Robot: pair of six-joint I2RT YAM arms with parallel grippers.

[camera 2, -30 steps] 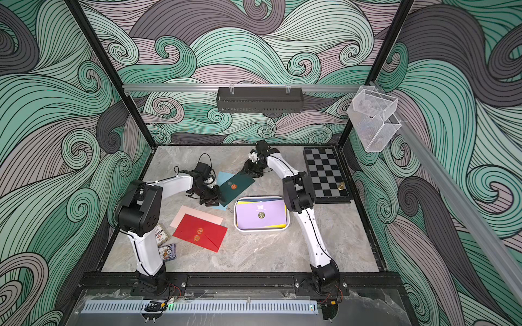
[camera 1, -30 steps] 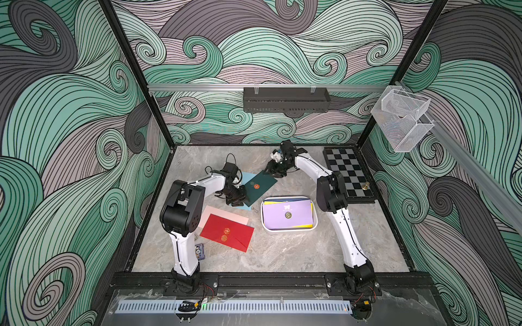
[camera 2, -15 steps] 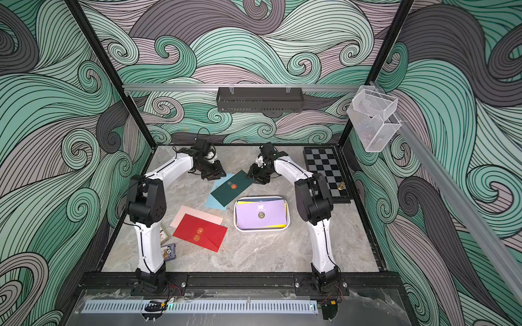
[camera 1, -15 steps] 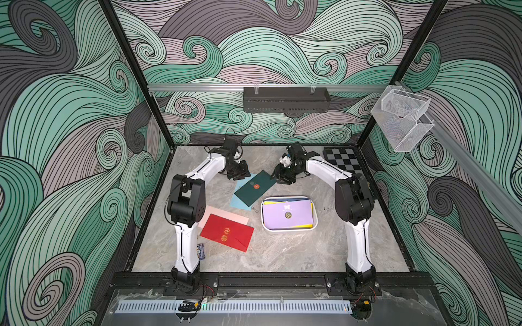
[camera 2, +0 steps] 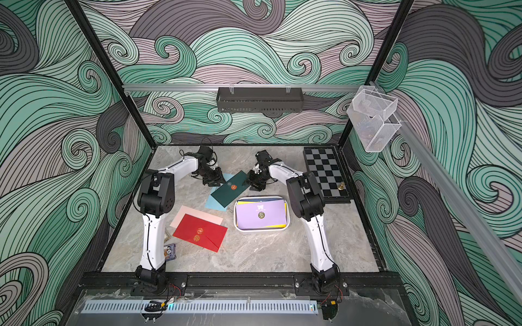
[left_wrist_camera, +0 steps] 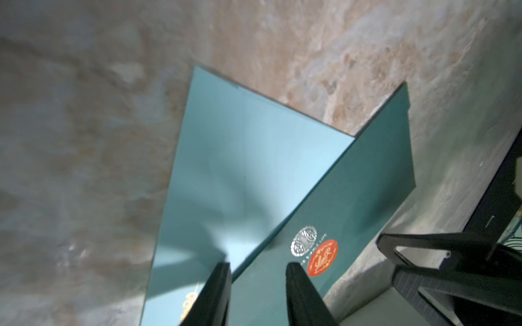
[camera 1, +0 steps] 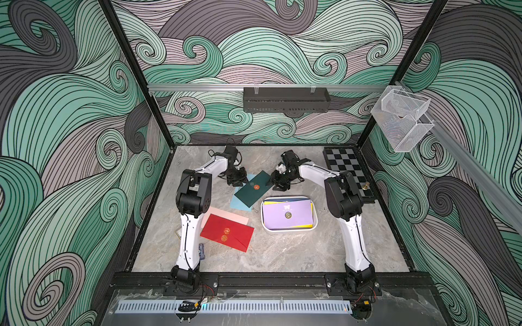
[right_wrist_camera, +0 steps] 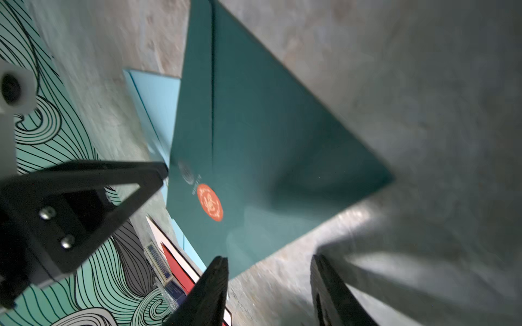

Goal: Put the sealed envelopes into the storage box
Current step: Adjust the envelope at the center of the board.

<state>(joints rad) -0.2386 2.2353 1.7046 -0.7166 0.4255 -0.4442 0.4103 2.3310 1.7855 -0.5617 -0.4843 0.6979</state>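
envelope [camera 1: 250, 194], dark green, between left tool [camera 1: 239, 182] and right tool [camera 1: 276, 186].

Two cameras sit side by side high over the front of my cell, tilted down toward the back wall [camera 1: 282, 56]. From far off, both top views take in the whole bench [camera 1: 282, 254], my two arms and the side walls, in almost the same picture, shifted slightly sideways.

The camera on my left wrist looks out past my left hand [left_wrist_camera: 258, 268], close above the bench, at the dark green envelope [left_wrist_camera: 353, 197] lying across the light blue envelope [left_wrist_camera: 240, 169]. The camera on my right wrist looks past my right hand [right_wrist_camera: 269, 262], equally close, at that same dark green envelope from its opposite end. Both wrist views share its orange seal [left_wrist_camera: 322, 258].
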